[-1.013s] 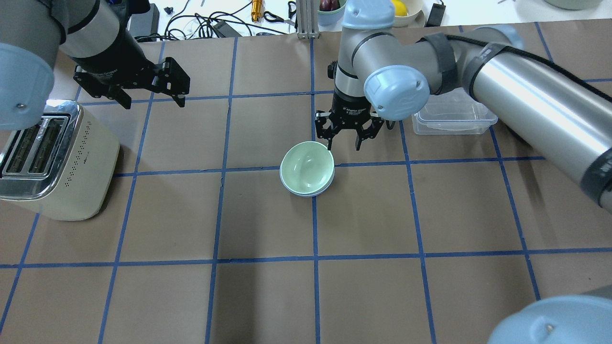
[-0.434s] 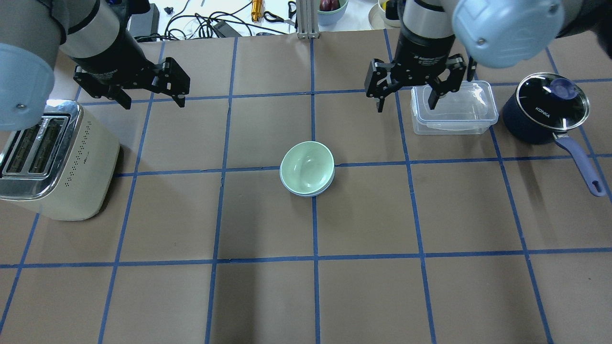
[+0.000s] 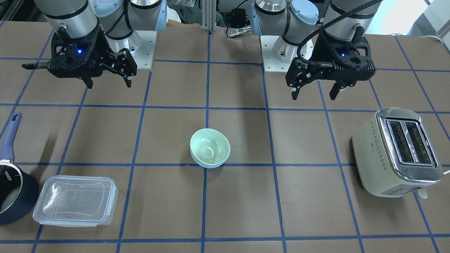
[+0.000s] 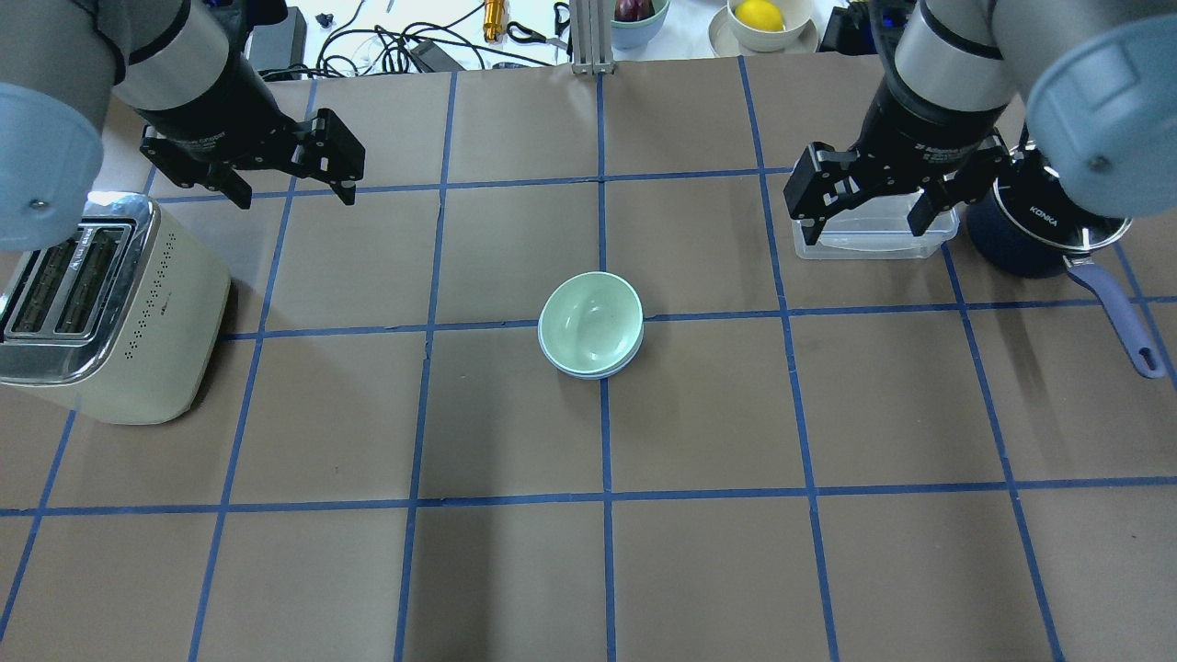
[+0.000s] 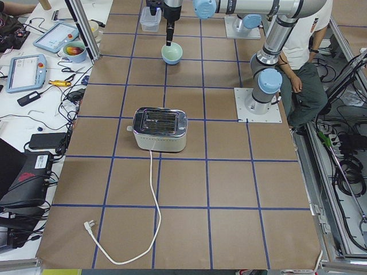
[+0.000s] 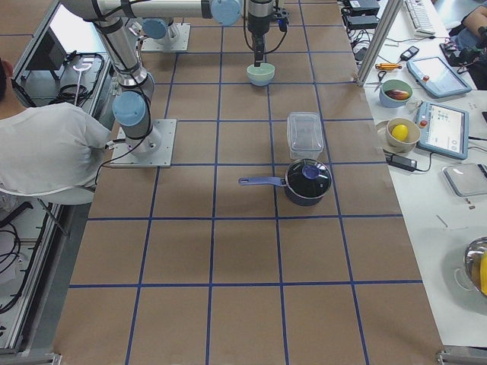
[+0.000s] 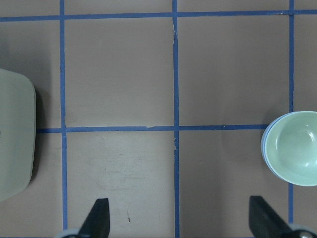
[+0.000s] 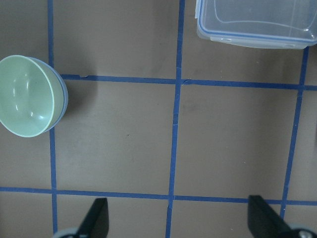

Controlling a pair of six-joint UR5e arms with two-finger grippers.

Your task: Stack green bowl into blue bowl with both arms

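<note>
Front view: green bowl nested in blue bowl, table centre, upright.
Overhead: left gripper spread, empty, far left beside toaster; right gripper spread, empty, above clear container, far right.
Wrist views: stack at frame edge, both clear of it.
Judgement: stacking looks done; next just park grippers.

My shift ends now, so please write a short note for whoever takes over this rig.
Left claw: open, empty, raised on the toaster side.
Right claw: open, empty, raised on the clear container side.
Green bowl sits nested in the blue bowl at the middle of the table, touched by neither claw.
Done: the stack.
Left: apparently nothing.
</note>
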